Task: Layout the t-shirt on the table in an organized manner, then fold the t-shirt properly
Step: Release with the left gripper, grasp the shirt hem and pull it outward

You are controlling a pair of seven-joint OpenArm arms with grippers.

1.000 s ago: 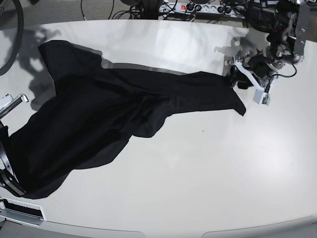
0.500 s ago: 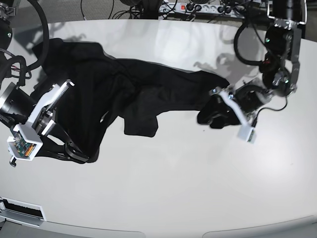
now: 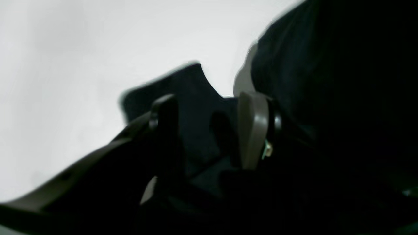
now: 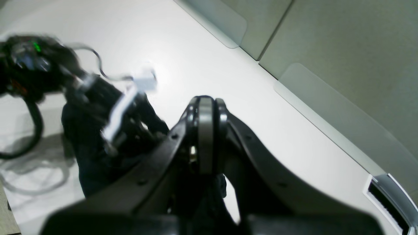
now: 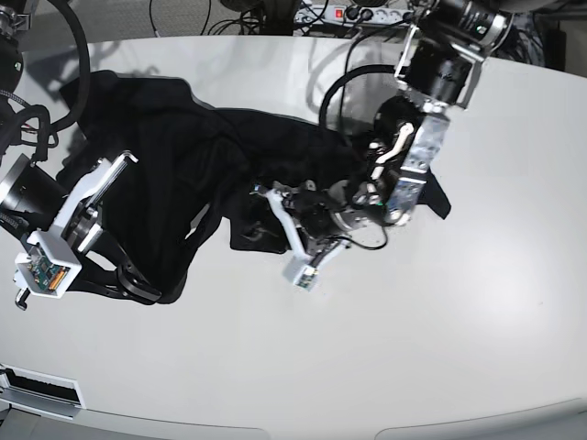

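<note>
The black t-shirt (image 5: 165,156) lies crumpled across the left and middle of the white table (image 5: 413,367). My right gripper (image 5: 151,291) is at the shirt's near-left edge. In the right wrist view it (image 4: 205,107) is shut, with black fabric (image 4: 214,195) hanging from it. My left gripper (image 5: 261,206) reaches into the bunched middle of the shirt. In the left wrist view it (image 3: 209,124) is open, its fingers (image 3: 253,130) apart, with a flap of black fabric (image 3: 192,94) between and beyond them. The rest of the shirt (image 3: 326,81) fills the right of that view.
A power strip (image 5: 367,14) and cables lie beyond the table's far edge. The left arm's links (image 5: 431,82) stretch over the table's middle back. The table's curved edge (image 4: 313,107) borders grey floor panels (image 4: 343,49). A small label plate (image 5: 37,385) sits at the front left.
My left arm has swung from the right side to the table's middle, over the shirt, and the shirt's right end still lies about where it was. My right arm has moved down and a little to the side.
</note>
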